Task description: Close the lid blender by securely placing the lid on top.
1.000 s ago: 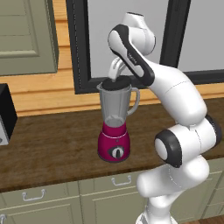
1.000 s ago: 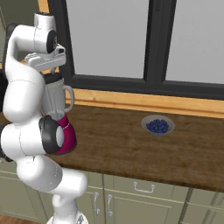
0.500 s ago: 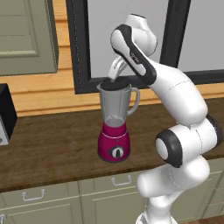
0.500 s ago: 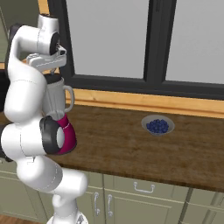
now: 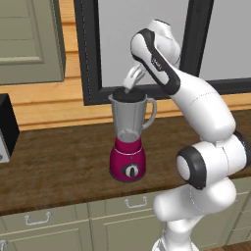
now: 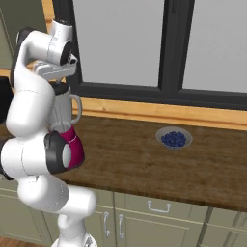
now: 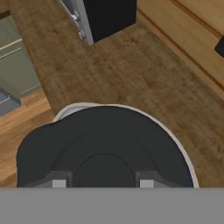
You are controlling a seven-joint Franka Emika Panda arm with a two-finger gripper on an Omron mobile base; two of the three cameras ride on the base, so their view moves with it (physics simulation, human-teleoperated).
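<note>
Lid [image 7: 105, 148] lying dark and round across the mouth of the blender [image 5: 128, 142], seen from straight above in the hand view with the clear jar rim peeking out along its upper and right edges; slightly off-centre toward the lower left by that look, though hard to judge. Blender standing upright on the wooden table [image 5: 59, 162], toward the middle of its depth, magenta base nearer the front edge than the back wall. Gripper [image 5: 130, 84] poised directly over the lid, fingertips [image 7: 59, 183] flanking the raised centre knob; pinching it or merely straddling it — cannot tell, contact hidden at the bottom of the hand view. Risk from here: letting go with the lid not fully seated, leaving it tilted on the rim or sliding off toward the spout side; pushing down off-centre could also rock the tall jar on its base. Bowl of blue berries [image 6: 174, 138] well apart, toward the right end of the table, black box appliance [image 5: 6, 128] toward the left end. Compared with half a second ago: lid and blender practically unchanged, arm shifted slightly to the right in the left base view.
</note>
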